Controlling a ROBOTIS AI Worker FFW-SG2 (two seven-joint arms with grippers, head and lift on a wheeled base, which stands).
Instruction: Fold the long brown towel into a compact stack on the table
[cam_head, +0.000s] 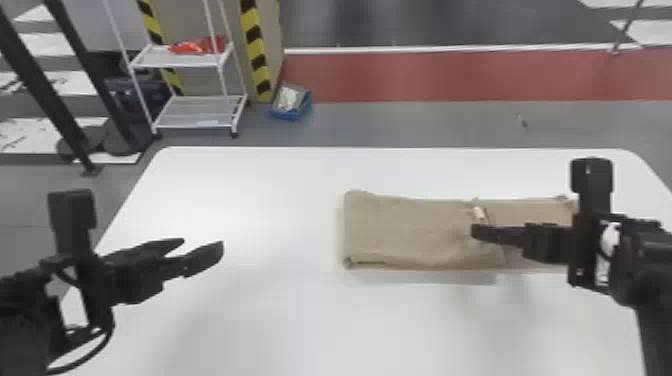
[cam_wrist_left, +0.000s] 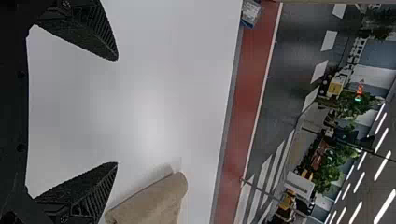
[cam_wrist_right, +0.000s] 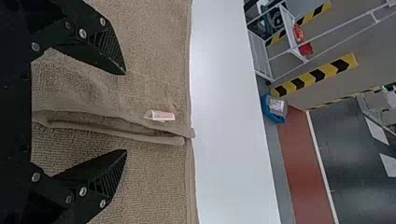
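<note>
Right of centre on the table (cam_head: 250, 310), towel (cam_head: 410, 230) looks part-folded. Right gripper (cam_wrist_right: 125, 112) spread above the loose edge (cam_wrist_right: 159, 137); left gripper (cam_wrist_left: 117, 111) spread, off towel. Next I'd pinch, fold again.

Towel (cam_head: 410, 232) on the table (cam_head: 250, 320), beneath the right claw (cam_head: 474, 233)
It stretches out to both sides of that claw's tips, its tag (cam_head: 479, 213) just beyond them; the left claw (cam_head: 202, 243) is over the table, well left of the towel. Beyond the left claw, past the table, stands a rack (cam_head: 175, 64), a bin (cam_head: 286, 116) to its right on the floor.
</note>
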